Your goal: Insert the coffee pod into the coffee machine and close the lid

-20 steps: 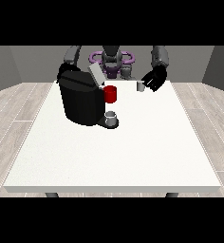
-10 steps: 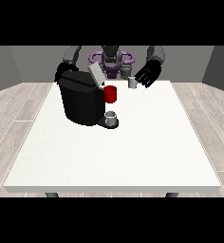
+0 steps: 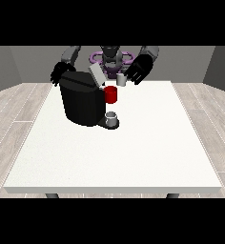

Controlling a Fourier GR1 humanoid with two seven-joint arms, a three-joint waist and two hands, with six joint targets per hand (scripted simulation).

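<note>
Supporting all items, the white bench (image 3: 133, 152) carries the black coffee machine (image 3: 81, 102) at its far left portion, lid (image 3: 96, 75) raised and tilted. A red part (image 3: 111, 94) sits at the machine's front, with a grey cup (image 3: 111, 117) below it. The hand at the view's right (image 3: 139, 70) holds the small grey coffee pod (image 3: 121, 79), fingers closed on it. The hand at the view's left (image 3: 60, 73) sits behind the machine; finger state cannot be determined.
</note>
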